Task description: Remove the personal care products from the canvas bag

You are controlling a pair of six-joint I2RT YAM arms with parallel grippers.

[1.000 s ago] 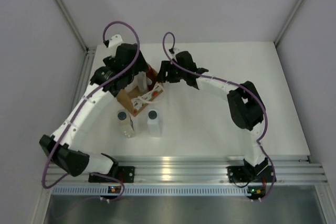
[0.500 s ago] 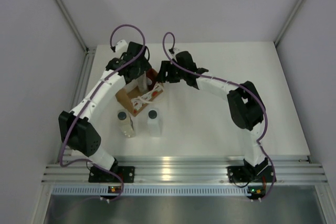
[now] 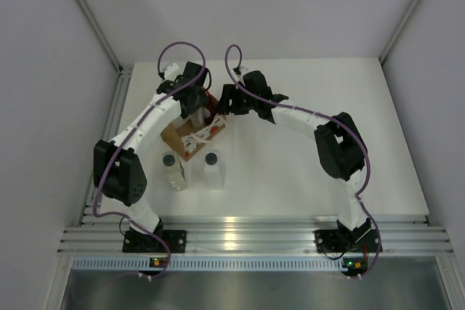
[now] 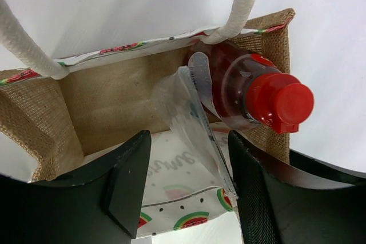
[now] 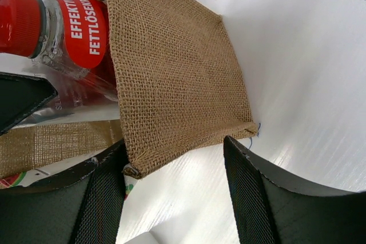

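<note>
Canvas bag (image 4: 108, 98) standing on the table (image 3: 290, 186), with the clear bottle (image 3: 173, 170) and white bottle (image 3: 213, 168) outside it on the near side. Left gripper (image 4: 189, 141) is above the bag mouth, jaws spread astride the silvery pouch (image 4: 186, 110), which leans against the red bottle (image 4: 269, 98) inside. Right gripper (image 5: 174, 144) is open at the bag's end wall.
</note>
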